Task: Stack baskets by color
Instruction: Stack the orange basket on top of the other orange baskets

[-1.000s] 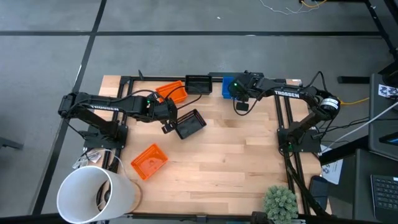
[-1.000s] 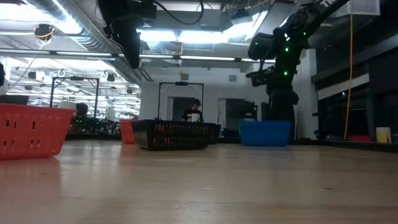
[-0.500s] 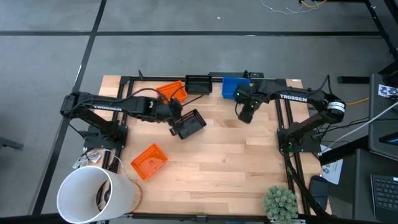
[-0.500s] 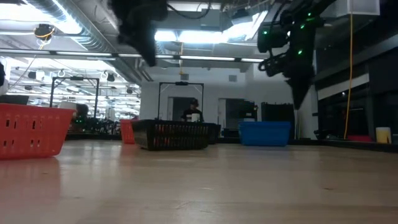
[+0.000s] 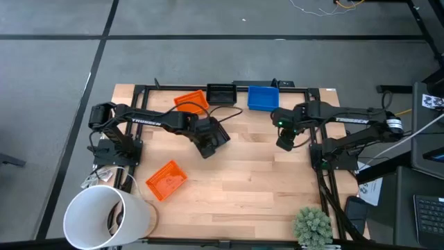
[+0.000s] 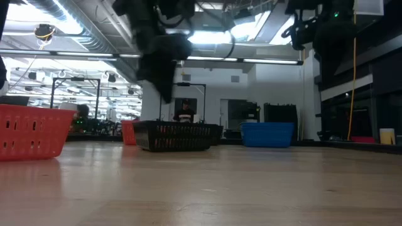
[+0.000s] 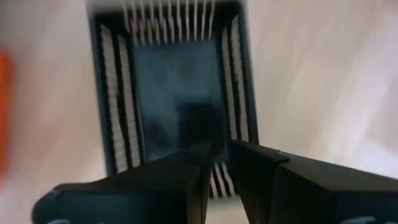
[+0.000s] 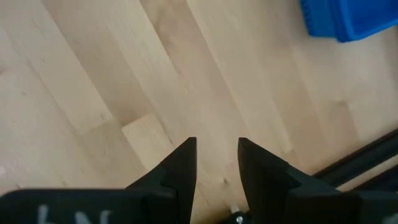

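gripper [image 8: 216,163]: two dark fingers, slightly apart, nothing between them
below: bare wooden table [image 8: 93,74]
blue basket [image 8: 348,15]: one corner in view, well apart from the fingers
dark frame bar [image 8: 360,163]: along the table edge

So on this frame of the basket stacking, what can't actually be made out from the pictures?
- How many blue plastic baskets are nested: from above, outer walls hide any inner ones.
- Whether the left gripper touches the black mesh basket on the table: left wrist view is motion-blurred; in the high view the arm covers the contact.
- The right gripper fingertips: small and dark in the low view.
- The orange mesh basket: cut by the low view's left edge.
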You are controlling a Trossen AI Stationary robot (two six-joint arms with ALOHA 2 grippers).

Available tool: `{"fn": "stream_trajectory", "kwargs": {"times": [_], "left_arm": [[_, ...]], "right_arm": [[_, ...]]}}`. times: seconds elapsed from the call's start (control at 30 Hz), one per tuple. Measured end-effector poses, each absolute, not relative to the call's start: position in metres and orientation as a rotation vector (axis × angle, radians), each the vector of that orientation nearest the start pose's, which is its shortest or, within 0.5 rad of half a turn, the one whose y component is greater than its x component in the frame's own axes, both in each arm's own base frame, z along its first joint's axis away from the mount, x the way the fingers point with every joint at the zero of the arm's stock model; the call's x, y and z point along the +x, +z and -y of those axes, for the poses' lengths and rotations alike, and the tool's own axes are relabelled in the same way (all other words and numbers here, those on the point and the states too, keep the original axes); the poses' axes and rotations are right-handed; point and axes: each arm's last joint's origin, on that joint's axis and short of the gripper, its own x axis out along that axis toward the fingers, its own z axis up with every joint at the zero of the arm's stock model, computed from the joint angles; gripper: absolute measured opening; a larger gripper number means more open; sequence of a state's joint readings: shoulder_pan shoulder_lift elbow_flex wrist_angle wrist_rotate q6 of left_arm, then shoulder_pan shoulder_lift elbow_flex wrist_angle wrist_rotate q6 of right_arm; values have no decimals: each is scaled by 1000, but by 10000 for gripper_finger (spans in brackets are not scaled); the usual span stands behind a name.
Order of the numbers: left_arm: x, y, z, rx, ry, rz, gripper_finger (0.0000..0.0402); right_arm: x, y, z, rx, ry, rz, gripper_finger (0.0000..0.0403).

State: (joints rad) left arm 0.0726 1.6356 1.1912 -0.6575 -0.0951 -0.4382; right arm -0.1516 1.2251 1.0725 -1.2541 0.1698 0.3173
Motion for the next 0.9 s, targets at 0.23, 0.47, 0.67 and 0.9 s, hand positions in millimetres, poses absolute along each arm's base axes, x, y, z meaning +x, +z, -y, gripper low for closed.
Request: {"fn": "stream_trajectory", "kwargs": {"times": [0.23, 0.47, 0.67, 0.9], "left_arm": [[292, 244, 10, -654, 402, -1295, 55], [262, 256, 66, -721, 463, -1451, 55], [254, 235, 85, -723, 537, -1501, 55], [245, 187, 78, -767, 570, -1502, 55]], "right_arm": [[184, 291, 28, 175, -572, -1257, 116], [183, 292, 28, 162, -615, -1241, 116], [184, 292, 28, 156, -625, -1227, 116], [184, 292, 28, 157, -625, -1226, 116]]}}
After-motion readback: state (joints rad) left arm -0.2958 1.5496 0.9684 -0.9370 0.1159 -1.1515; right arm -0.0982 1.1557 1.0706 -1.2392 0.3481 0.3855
